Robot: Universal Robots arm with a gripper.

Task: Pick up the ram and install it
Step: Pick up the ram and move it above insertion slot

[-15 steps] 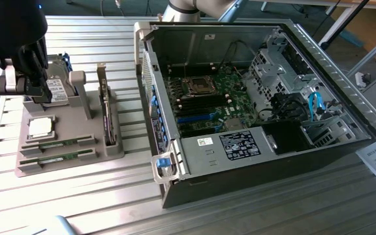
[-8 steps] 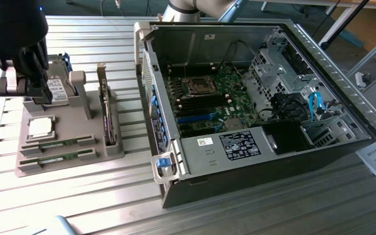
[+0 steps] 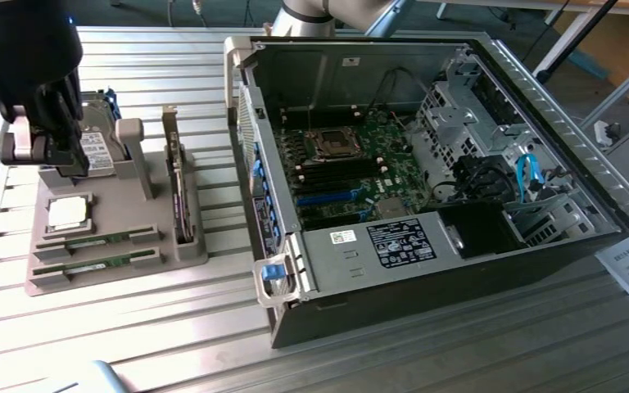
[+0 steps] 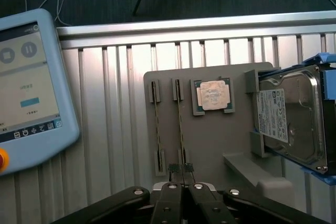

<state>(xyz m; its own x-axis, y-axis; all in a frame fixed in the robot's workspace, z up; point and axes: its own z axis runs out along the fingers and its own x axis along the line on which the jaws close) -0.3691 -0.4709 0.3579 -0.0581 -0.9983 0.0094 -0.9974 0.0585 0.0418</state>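
Jaws closed, clear above ram (image 4: pixel 180 124) end at tray (image 4: pixel 215 145) edge.

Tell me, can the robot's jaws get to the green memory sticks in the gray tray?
Probably yes. Both memory sticks sit uncovered in the gray tray, with nothing over them, and the jaws hang above that tray.

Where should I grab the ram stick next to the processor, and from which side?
Mid-length on the ram, from straight above, jaws across its thin faces. It stands on edge in the grey holder with both ends in brackets, leaving only its middle free.
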